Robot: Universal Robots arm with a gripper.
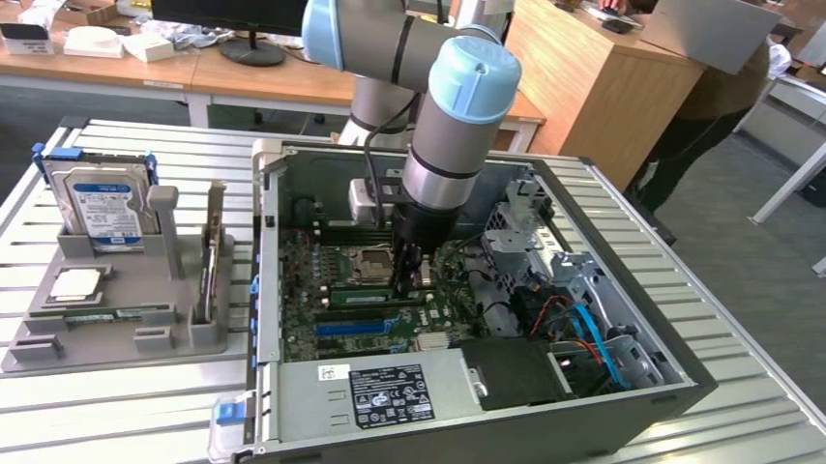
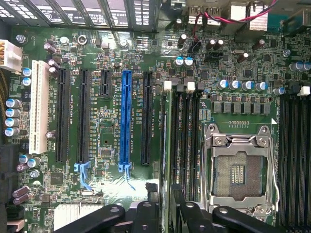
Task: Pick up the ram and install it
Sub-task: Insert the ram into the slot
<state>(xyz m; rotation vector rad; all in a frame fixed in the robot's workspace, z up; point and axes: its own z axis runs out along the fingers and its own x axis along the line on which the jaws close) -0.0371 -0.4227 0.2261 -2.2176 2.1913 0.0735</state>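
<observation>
The ram (image 2: pixel 169 145) is a long, thin green stick seen edge-on in the wrist view, so only its narrow top edge and a sliver of dark side show. It stands upright in a memory slot (image 2: pixel 181 145) of the green board (image 2: pixel 109 126), just beside the open CPU socket (image 2: pixel 238 170) and between that socket and the blue slot (image 2: pixel 126 116). A white latch (image 2: pixel 167 86) sits at its far end.

The black fingers (image 2: pixel 146 213) stand parted, one on each side of the ram's near end, so the stick runs out from the gap between them. They are not clamped on it.

In the exterior view the arm (image 1: pixel 446 145) reaches straight down into the open case (image 1: pixel 606 387) on the slatted worktop (image 1: pixel 130 396).
</observation>
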